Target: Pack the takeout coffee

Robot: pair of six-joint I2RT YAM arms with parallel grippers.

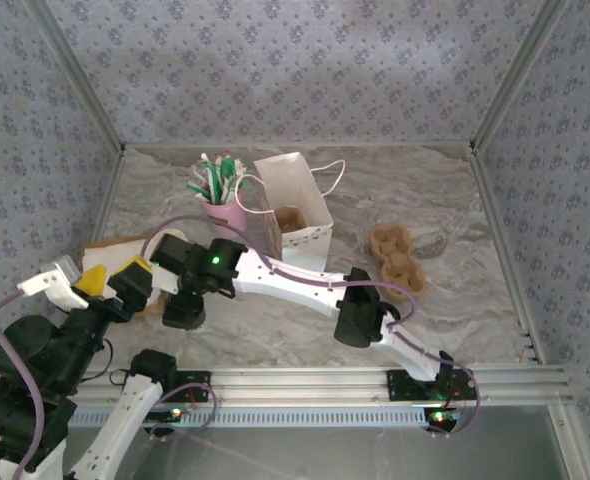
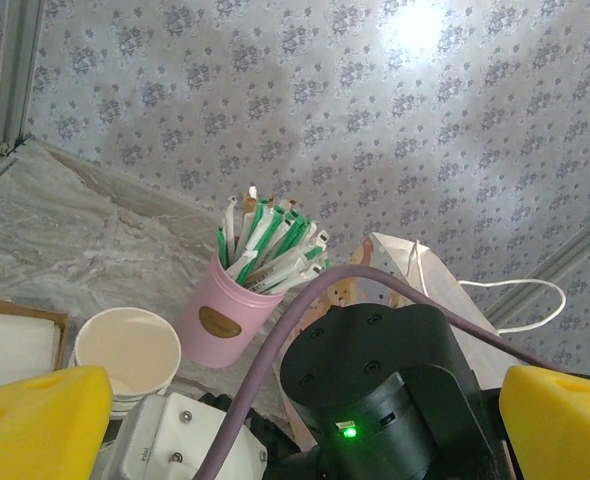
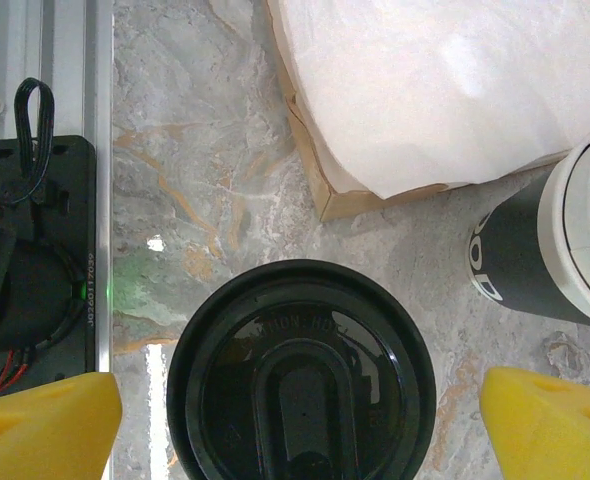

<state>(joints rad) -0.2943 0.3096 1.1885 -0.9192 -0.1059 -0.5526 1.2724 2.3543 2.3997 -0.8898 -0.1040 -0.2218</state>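
The takeout coffee shows from straight above in the right wrist view as a round black lid (image 3: 300,375) standing on the marble table; the cup under it is hidden. My right gripper (image 3: 300,420) is open and straddles the lid, its yellow fingertips (image 3: 45,425) clear of the rim on both sides. In the top view the right gripper (image 1: 185,300) points down at the left of the table, with the right arm stretched across. My left gripper (image 1: 115,277) is open close beside it, its yellow fingers (image 2: 35,420) spread wide with nothing between them.
The white paper bag (image 1: 295,195) stands open at the back centre, beside a pink cup of stirrers (image 1: 223,210). A lidless cream cup (image 2: 125,355) and a cardboard tray with white paper (image 3: 425,90) are near the grippers. A black-sleeved cup (image 3: 535,250) stands beside the lid. Brown pulp carriers (image 1: 400,260) lie to the right.
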